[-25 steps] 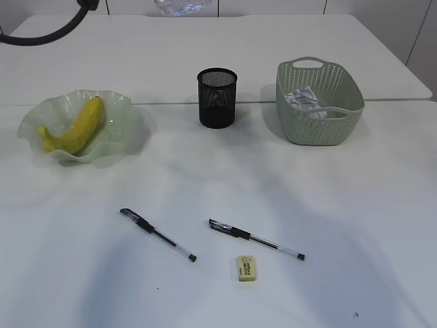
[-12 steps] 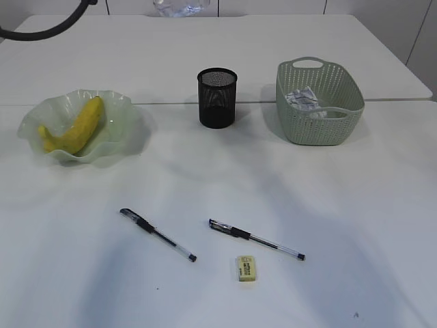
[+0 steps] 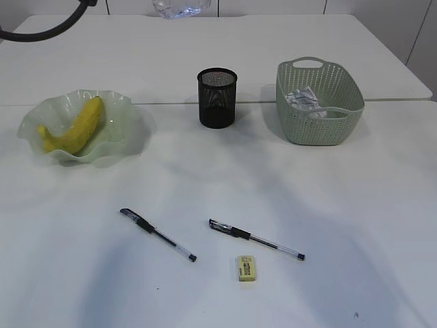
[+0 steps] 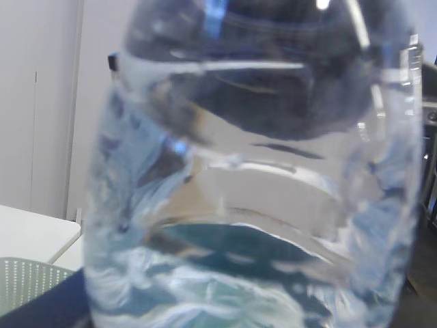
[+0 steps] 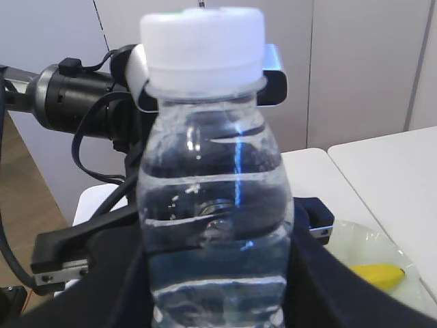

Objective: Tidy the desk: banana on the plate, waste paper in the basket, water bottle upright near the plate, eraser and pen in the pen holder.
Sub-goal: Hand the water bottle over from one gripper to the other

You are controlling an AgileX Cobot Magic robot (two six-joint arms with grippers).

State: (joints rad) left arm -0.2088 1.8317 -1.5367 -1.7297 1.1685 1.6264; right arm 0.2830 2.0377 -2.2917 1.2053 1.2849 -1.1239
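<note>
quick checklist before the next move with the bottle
1. Banana on plate: ok.
2. Waste paper in basket: ok.
3. Right pincer flanks the water bottle body: ok.
4. Left pincer at the bottle's neck, grip closed: not ok, it is at the body; whether the grip is closed, cannot tell.
5. Cap on: ok.
6. Pens and eraser in pen holder: not ok, they lie on the table.
</note>
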